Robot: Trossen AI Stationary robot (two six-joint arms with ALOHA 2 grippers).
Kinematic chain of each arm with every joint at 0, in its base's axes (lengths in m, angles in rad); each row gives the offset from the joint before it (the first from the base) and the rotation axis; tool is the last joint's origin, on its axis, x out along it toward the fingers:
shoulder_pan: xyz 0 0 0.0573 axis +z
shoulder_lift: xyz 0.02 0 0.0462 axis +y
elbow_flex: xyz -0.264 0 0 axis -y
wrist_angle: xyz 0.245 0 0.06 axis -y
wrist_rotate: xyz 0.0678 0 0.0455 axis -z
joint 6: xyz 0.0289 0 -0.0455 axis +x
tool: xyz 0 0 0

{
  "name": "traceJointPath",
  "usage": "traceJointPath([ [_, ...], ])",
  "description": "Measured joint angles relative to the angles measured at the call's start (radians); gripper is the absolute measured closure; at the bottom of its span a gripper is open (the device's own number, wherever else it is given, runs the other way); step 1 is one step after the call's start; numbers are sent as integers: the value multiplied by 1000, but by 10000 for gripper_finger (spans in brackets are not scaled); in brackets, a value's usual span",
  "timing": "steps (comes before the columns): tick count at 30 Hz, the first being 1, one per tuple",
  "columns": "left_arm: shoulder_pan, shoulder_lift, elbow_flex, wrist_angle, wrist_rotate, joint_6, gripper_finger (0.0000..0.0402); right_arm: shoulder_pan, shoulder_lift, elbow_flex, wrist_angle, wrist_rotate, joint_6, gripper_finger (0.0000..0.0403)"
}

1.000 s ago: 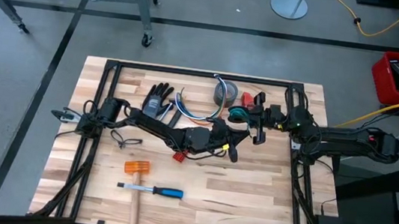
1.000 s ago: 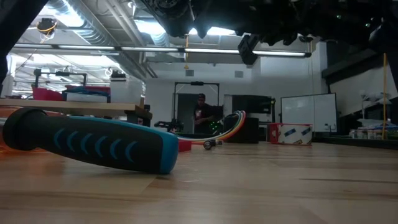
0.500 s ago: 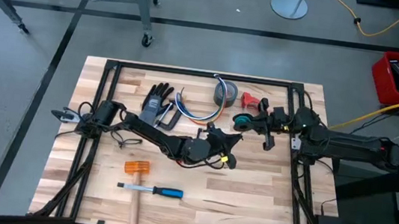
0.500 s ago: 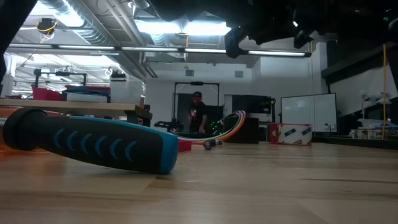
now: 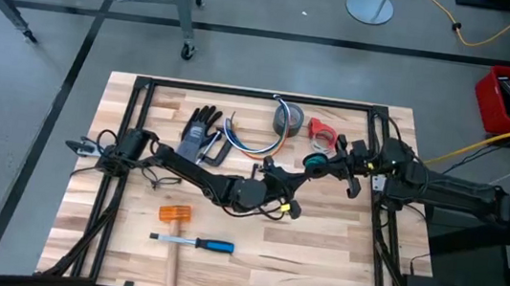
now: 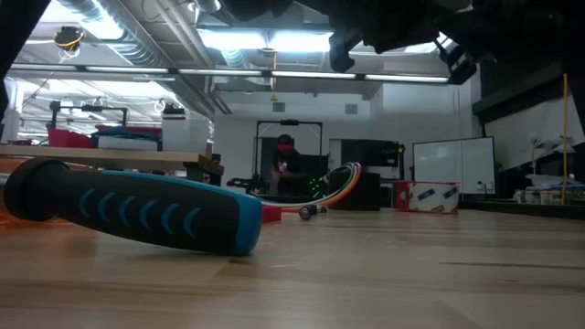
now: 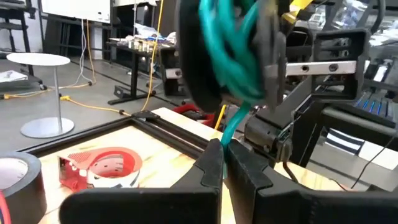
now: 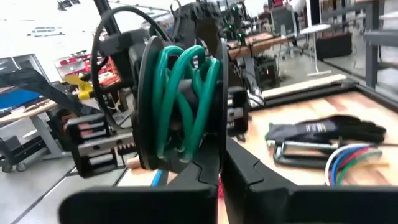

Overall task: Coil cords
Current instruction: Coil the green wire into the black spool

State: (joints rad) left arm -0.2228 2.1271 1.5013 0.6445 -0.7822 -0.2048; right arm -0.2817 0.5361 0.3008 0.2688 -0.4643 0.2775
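1. Teal-green and springy, the thin teal cord (image 8: 186,93) is sitting in loose loops on a round black spool (image 8: 144,106). The spool is hanging above the middle of the wooden bench (image 5: 338,258), between the two arms.
2. The loops are crossing one another rather than lying side by side. If the tail goes slack, they are likely to spring off the flange and undo the coil.
3. The left gripper (image 7: 222,158) is clenched, apparently pinching the cord's free tail right under the spool. A hard pull from here risks dragging the tail out of that pinch or yanking the spool askew.
4. The right gripper (image 8: 219,168) is also clenched, seemingly grasping the spool by its edge. That hold looks narrow, so a sideways tug could be twisting the spool loose and dropping it.
5. The two wrists are working almost touching, so any wide winding swing is risking a knock between them.
6. The left arm is reaching low and long across the bench from its left side, with its wrist pointing toward the right arm. The right arm is stretching in from the right edge to meet it.
7. The bundle of blue, orange, white and green strands (image 5: 253,144) is lying uncoiled at the back, just beside the black fabric glove (image 5: 201,129).
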Motion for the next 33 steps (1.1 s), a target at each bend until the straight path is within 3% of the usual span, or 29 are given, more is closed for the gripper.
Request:
traceJointPath([
  [7, -9, -1, 0, -9, 0, 27, 401, 0, -24, 0, -69, -3, 19, 400],
  [16, -11, -1, 0, -8, 2, 109, 399, -1, -25, 0, -113, -90, 91, 400],
  [33, -21, 0, 0, -7, 4, 3, 398, -1, -24, 0, -115, -185, 115, 400],
])
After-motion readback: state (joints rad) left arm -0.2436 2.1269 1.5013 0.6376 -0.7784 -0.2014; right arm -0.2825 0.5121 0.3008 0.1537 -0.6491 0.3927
